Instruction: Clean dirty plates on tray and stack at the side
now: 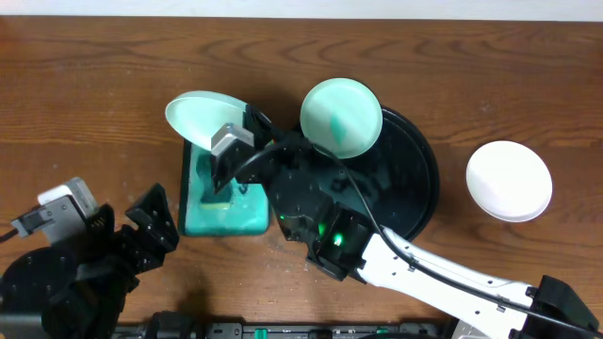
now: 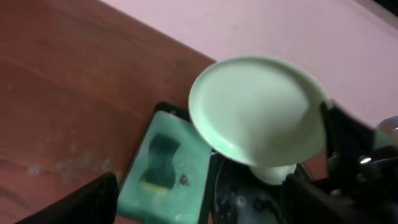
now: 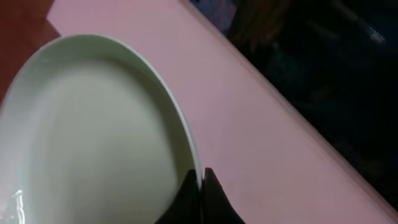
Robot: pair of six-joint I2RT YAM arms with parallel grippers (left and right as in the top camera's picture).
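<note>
My right gripper [image 1: 243, 121] is shut on the rim of a pale mint plate [image 1: 200, 113] and holds it tilted above the table, left of the tray. The right wrist view shows both fingertips [image 3: 202, 180] pinching that plate's rim [image 3: 93, 137]. The same plate [image 2: 258, 112] shows in the left wrist view. A second plate [image 1: 341, 117] with a teal smear sits at the back left rim of the black tray [image 1: 415, 179]. A white plate [image 1: 509, 181] lies on the table right of the tray. My left gripper [image 1: 158, 221] is open and empty at the front left.
A teal rectangular tub [image 1: 221, 209] with a dark sponge in it lies on the table under the held plate, against the tray's left side; it also shows in the left wrist view [image 2: 168, 168]. The right arm crosses over the tray.
</note>
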